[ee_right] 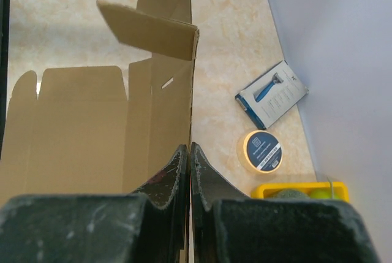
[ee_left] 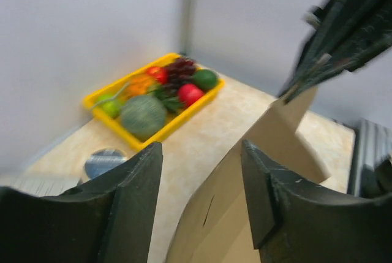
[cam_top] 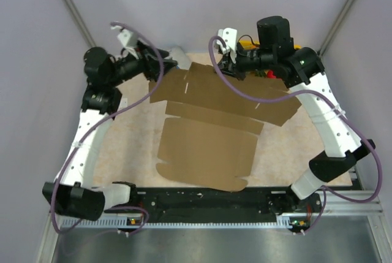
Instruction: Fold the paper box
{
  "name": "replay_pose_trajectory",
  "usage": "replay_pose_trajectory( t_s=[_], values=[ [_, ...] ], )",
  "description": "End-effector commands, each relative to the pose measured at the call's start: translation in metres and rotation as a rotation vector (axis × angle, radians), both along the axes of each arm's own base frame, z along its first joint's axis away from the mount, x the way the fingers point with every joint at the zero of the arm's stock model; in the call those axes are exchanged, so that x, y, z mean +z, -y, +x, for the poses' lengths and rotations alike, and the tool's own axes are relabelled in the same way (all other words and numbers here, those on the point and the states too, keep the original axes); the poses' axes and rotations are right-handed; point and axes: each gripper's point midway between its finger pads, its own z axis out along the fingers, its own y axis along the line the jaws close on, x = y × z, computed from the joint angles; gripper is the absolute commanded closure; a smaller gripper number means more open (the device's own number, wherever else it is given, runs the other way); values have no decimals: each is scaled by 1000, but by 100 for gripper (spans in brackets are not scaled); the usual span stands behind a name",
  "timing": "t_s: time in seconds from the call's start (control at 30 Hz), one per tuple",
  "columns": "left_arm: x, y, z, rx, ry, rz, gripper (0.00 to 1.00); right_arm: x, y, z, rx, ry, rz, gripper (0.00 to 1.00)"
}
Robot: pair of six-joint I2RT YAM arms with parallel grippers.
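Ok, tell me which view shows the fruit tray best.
Left wrist view: the fruit tray shows whole, its fruit visible though blurred. The right wrist view catches only its rim at the bottom edge; the top view shows yellow slivers behind the right arm.

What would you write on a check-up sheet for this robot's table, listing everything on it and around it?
Surface: beige marbled table.
Job's things: paper box, a brown cardboard sheet held up by its far edge, with the rest sloping down.
Clutter: yellow tray of fruit, tape roll and razor packet, all by the wall and apart from the box.
Grippers: left gripper open around a raised flap; right gripper shut on the sheet's far edge.
Cables: purple cables loop along both arms; one hangs over the cardboard.
Surroundings: plain pale walls; metal rails and a black strip at the table's front edge.
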Motion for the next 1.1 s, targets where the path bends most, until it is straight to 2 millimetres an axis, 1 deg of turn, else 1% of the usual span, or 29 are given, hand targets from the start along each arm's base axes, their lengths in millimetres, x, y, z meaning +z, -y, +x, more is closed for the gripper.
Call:
replay_pose_trajectory(
  t_s=[0.0,0.03,0.07,0.1,0.13,0.17,0.2,0.23,0.27,0.3,0.33,0.37,0.4,0.43,0.47,0.5,0.53,0.57,0.6,0.63,0.67,0.7,0.73,0.8,0.83,0.87,0.9,0.97,1.07],
  values=[
    [26,-74,-5,347,-79,-188,39,31,14,-12,33,60,81,100],
    [5,-85,-1,400,-146,-207,38,31,17,-11,25,64,80,100],
    [6,-108,-2,487,-146,-248,38,30,17,-11,29,63,80,100],
    [0,-116,-2,515,-203,-293,38,32,20,-13,32,63,87,100],
    [-22,-130,3,563,-254,-302,39,34,24,-13,37,55,99,100],
    [-30,-138,2,603,-273,-319,43,34,26,-13,34,51,102,100],
    [-43,-146,5,642,-321,-347,47,36,29,-14,30,57,107,100],
    [-75,-155,10,683,-403,-358,53,36,32,-13,21,58,109,100],
    [-86,-170,14,719,-426,-388,61,36,32,-13,19,58,110,100],
    [-94,-164,11,655,-484,-432,63,38,34,-14,16,66,115,100],
    [-125,-167,12,647,-558,-458,64,40,36,-14,12,63,121,100],
    [-122,-164,13,606,-516,-482,64,41,37,-14,11,65,127,100],
    [-128,-154,7,536,-543,-490,61,43,38,-15,10,67,132,100],
    [-144,-150,5,509,-585,-496,59,45,39,-16,8,65,136,100],
    [-150,-143,5,458,-606,-497,58,47,41,-16,4,69,142,100],
    [-143,-133,-1,370,-594,-503,56,50,41,-16,7,76,148,100],
    [-148,-125,-4,319,-611,-496,55,53,42,-19,13,73,158,100],
    [-155,-120,-2,286,-639,-496,52,53,43,-18,10,73,160,100],
    [-151,-112,-4,242,-623,-495,49,55,42,-19,13,74,164,100],
    [-152,-95,-8,170,-646,-462,51,55,42,-19,17,71,166,100],
    [-161,-87,-5,139,-683,-454,52,56,43,-20,15,75,170,100],
    [-159,-78,-9,89,-711,-468,52,57,43,-20,13,75,172,100],
    [-150,-66,-20,7,-643,-455,54,58,43,-19,13,74,176,100],
    [-153,-58,-27,-75,-693,-474,55,62,45,-19,4,84,182,100],
    [-145,-54,-34,-128,-626,-451,58,64,46,-18,1,90,187,100],
    [-155,-52,-38,-166,-666,-420,64,66,48,-17,-6,92,190,100],
    [-157,-53,-38,-174,-693,-425,66,67,48,-17,-6,95,193,100],
    [-167,-60,-33,-131,-735,-444,73,72,51,-17,-10,104,203,100],
    [-172,-56,-31,-105,-719,-410,73,74,55,-16,-20,105,206,100]
  ],
)
